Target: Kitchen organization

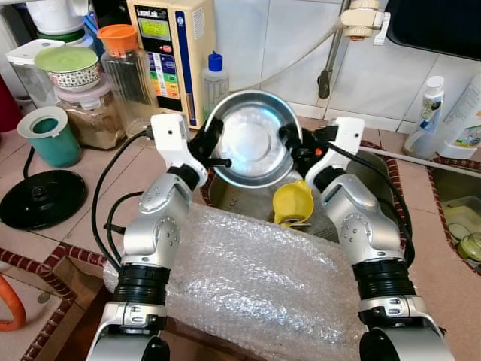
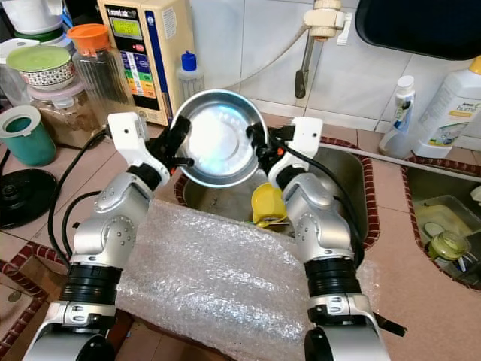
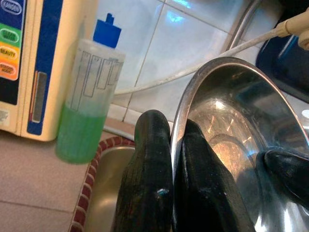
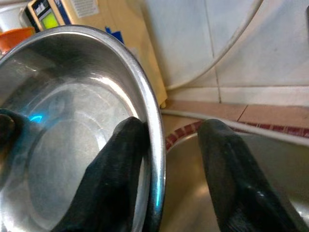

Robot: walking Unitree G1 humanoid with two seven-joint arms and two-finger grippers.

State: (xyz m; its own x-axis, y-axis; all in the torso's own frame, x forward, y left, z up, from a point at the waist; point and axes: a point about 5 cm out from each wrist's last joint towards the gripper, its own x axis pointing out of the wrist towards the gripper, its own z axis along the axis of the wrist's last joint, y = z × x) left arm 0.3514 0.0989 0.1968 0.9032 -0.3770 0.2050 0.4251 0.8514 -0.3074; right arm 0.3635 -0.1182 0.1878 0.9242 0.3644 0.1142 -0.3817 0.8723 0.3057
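Both arms are up over the sink (image 1: 376, 177), and between them a steel bowl (image 1: 252, 139) hangs tilted on edge, its shiny inside facing the camera. The left gripper (image 1: 213, 143) pinches the bowl's left rim, one finger (image 3: 147, 169) outside the wall and one inside, clamped tight on the metal. The right gripper (image 1: 289, 143) sits at the opposite rim: one finger (image 4: 118, 164) lies inside against the wall, the other stands off from the outside, so those fingers are apart and straddling the edge. Just below the bowl, a yellow cup (image 1: 293, 203) rests in the sink. A sheet of bubble wrap (image 1: 255, 278) covers the front of the tabletop (image 1: 75, 214). Behind the left gripper stands a bottle of green liquid with a blue cap (image 3: 89, 96).
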